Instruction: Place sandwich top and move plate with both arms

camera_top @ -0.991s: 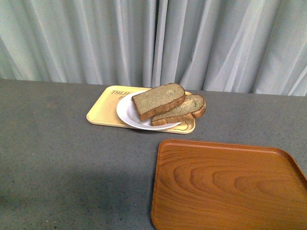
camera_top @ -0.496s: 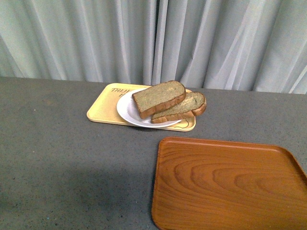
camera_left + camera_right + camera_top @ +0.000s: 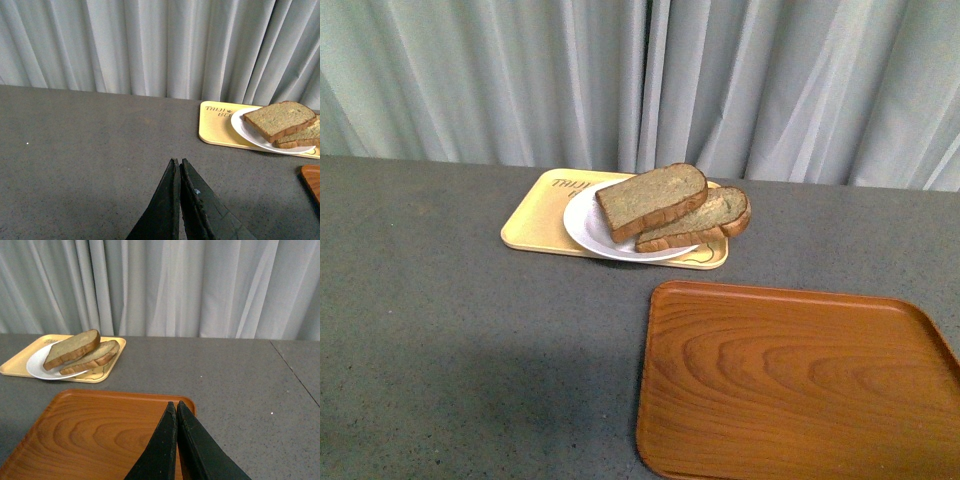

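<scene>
The sandwich top (image 3: 653,200), a squarish tan-green slice with a brown crust, leans on the rounder slice (image 3: 712,220) on the white plate (image 3: 586,231). It also shows in the left wrist view (image 3: 279,118) and the right wrist view (image 3: 70,348). The plate (image 3: 244,129) (image 3: 37,368) rests on the pale yellow tray (image 3: 534,218). My left gripper (image 3: 178,161) is shut and empty over bare table, well short of the plate. My right gripper (image 3: 174,403) is shut and empty above the brown tray's far edge. Neither arm shows in the front view.
The brown wood-grain tray (image 3: 790,385) lies at the near right, also in the right wrist view (image 3: 100,430); its corner shows in the left wrist view (image 3: 312,180). A grey speckled table (image 3: 450,330) and a pale curtain (image 3: 770,80) behind.
In the front view everything sits slightly higher in the picture than before. The bread, plate and trays keep their places relative to each other.
</scene>
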`<state>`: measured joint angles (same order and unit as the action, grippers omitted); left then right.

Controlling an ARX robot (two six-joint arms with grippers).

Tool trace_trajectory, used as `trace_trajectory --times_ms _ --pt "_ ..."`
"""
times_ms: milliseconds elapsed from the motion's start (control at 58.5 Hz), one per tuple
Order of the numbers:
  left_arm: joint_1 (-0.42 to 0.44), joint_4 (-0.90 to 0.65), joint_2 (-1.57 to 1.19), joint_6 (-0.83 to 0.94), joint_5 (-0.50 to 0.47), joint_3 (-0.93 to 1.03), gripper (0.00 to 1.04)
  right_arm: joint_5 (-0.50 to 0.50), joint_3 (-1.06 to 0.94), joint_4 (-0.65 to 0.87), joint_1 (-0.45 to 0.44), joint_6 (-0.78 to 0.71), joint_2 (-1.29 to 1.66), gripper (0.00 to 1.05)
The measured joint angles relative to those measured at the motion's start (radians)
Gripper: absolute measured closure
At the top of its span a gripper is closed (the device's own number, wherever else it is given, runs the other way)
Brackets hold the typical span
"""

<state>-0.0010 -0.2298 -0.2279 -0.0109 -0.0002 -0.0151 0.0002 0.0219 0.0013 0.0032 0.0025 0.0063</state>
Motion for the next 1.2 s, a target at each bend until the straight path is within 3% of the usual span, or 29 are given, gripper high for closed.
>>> trace_trajectory --times_ms 205,325,581,974,1077,1197 --pt "0.0 0.051 0.05 0.0 0.0 0.0 1.03 0.0 0.0 0.0 0.0 0.0 0.0 1.03" --pt "0.0 0.22 0.192 0.0 0.0 0.0 1.03 0.0 0.0 0.0 0.0 0.0 0.0 1.03" --pt "0.0 0.23 0.212 0.0 0.0 0.0 1.03 0.0 0.0 -0.001 0.0 -0.001 -0.002 1.02" --pt "0.0 0.23 0.212 0.001 0.0 0.0 0.34 0.0 0.0 -0.001 0.0 0.0 -0.002 0.32" --pt "0.0 0.23 0.212 0.001 0.0 0.0 0.09 0.0 0.0 -0.001 0.0 0.0 -0.002 0.09" --pt "0.0 0.23 0.212 0.003 0.0 0.0 0.09 0.0 0.0 -0.001 0.0 0.0 -0.002 0.09"
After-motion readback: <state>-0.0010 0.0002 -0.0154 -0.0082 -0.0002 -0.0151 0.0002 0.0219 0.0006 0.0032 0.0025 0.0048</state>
